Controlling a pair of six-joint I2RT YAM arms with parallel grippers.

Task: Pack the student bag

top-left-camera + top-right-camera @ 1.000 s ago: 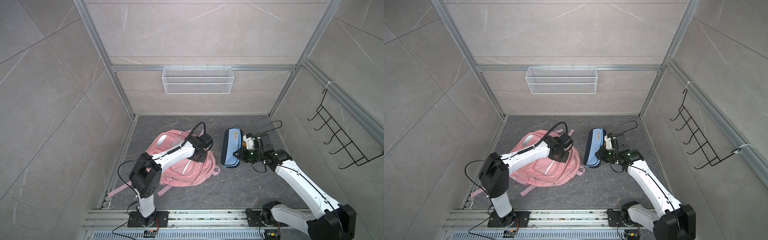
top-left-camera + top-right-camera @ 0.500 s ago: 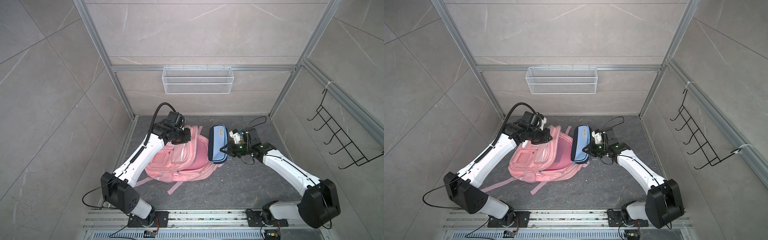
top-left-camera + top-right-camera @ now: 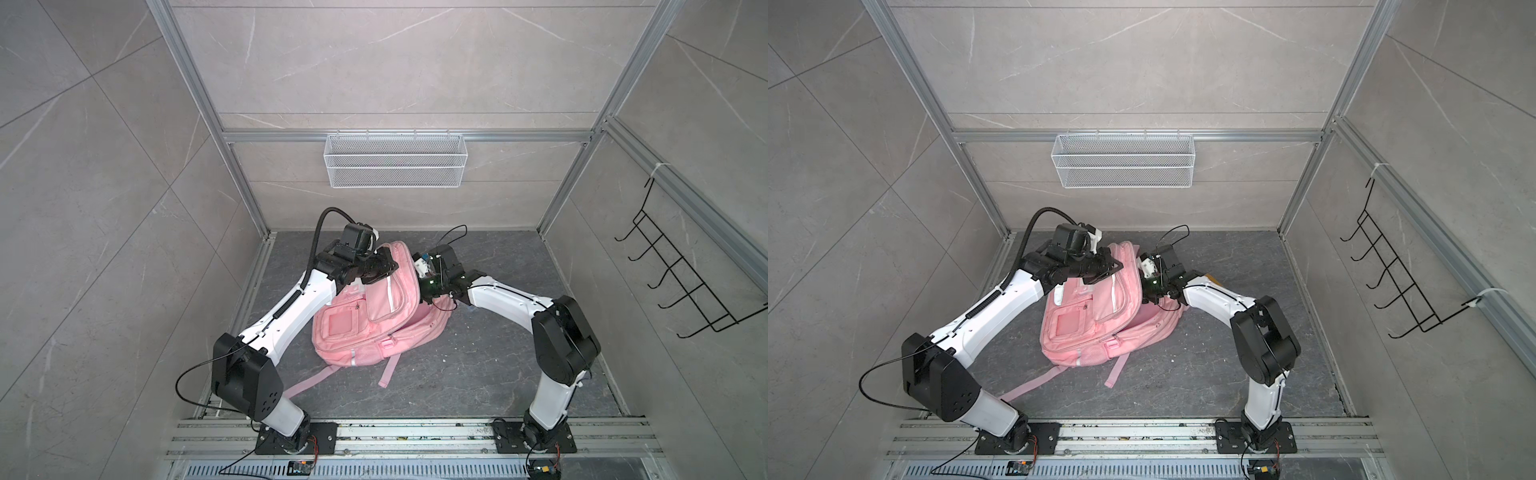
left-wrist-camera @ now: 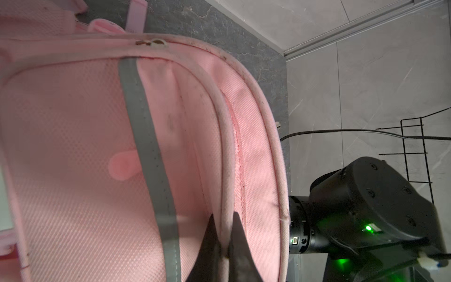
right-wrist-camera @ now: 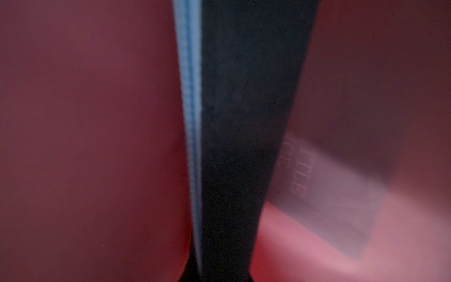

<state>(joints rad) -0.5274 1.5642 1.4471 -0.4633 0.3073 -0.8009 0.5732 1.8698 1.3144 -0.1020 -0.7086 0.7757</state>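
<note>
Pink piped rim, clamped: the left gripper [image 4: 224, 217] has its jaws together on the piping of the student bag [image 3: 361, 328], at the front panel. We read this as a hold that props the main mouth open.

Right gripper [image 3: 428, 287]: set inside that mouth, tips hidden in both top views. Its wrist view shows it closed on the blue-zipped pencil case [image 5: 244, 117], with pink lining on either side. We judge the case mid-insertion and not yet let go.

Bag: on the dark floor [image 3: 478, 374], in the middle and nearer the back edge, straps trailing toward the front edge.

Left arm: stretched long from its base at the front edge, wrist turned toward the middle.

Right arm: elbow high, forearm sloping down to the opening.

Wire basket [image 3: 395, 166] and hook rack [image 3: 681, 286]: on the walls, well apart from both arms.
</note>
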